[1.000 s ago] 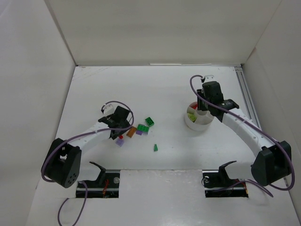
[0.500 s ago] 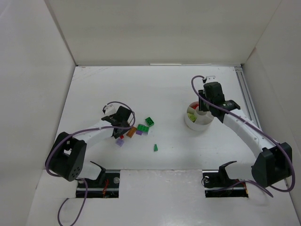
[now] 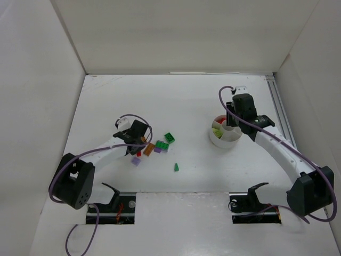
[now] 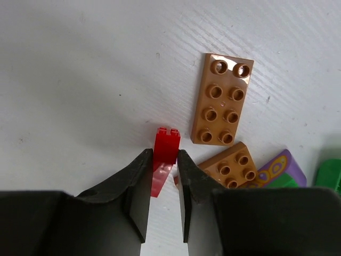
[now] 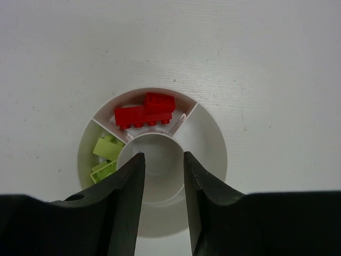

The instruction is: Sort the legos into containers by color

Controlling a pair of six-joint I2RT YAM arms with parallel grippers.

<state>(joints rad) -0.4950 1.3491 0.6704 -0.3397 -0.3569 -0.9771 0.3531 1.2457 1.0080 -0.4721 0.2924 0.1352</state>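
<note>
My left gripper is shut on a small red lego that stands on the table, pinched between the fingertips. Beside it lie an orange-brown plate, an orange-brown brick and a lilac brick. In the top view the left gripper is at the left end of the scattered legos. The round white dish holds red legos in its far wedge and lime legos in its left wedge. My right gripper hangs open over the dish's central cup, holding nothing.
Two green bricks, a lilac brick and a small dark green piece lie on the white table between the arms. White walls close in the left, back and right. The dish stands right of centre.
The left jaws have closed onto the red lego. The right gripper has drifted slightly right over the dish.
</note>
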